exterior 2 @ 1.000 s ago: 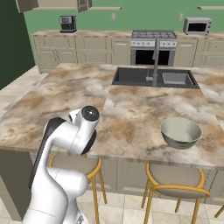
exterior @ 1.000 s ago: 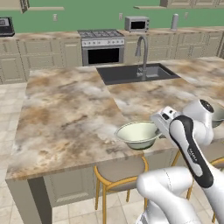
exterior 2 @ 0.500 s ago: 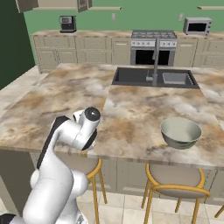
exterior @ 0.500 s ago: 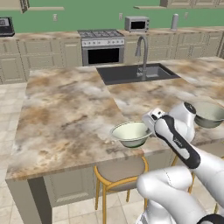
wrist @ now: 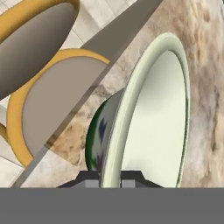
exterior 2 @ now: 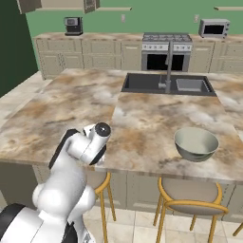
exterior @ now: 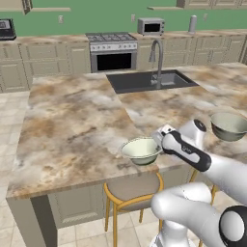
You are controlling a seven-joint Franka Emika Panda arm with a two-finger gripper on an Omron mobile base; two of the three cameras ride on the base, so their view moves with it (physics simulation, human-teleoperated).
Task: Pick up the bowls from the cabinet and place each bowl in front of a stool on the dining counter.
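Note:
One cream-white bowl point(exterior: 140, 149) sits low at the front edge of the dining counter point(exterior: 72, 130), straight above a stool point(exterior: 132, 187); whether it touches the top I cannot tell. My gripper point(exterior: 157, 143) is shut on its right rim. In the hand view that bowl point(wrist: 153, 109) stands edge-on, its rim pinched at my gripper point(wrist: 111, 180), with one stool's seat and backrest beyond the counter edge. A second bowl point(exterior: 229, 126) rests on the counter to the right. From the right base it is the bowl point(exterior 2: 196, 144) above another stool point(exterior 2: 190, 193).
A dark inset sink point(exterior: 149, 79) with a curved steel tap point(exterior: 157, 60) lies at the far side of the island. Stove, microwave and lower cabinets line the back wall. My own arm point(exterior 2: 85, 144) covers the counter's front edge in the right base view.
The held bowl has slid slightly left and nearer the counter's front edge. The arm has dropped lower, uncovering the second bowl on the right.

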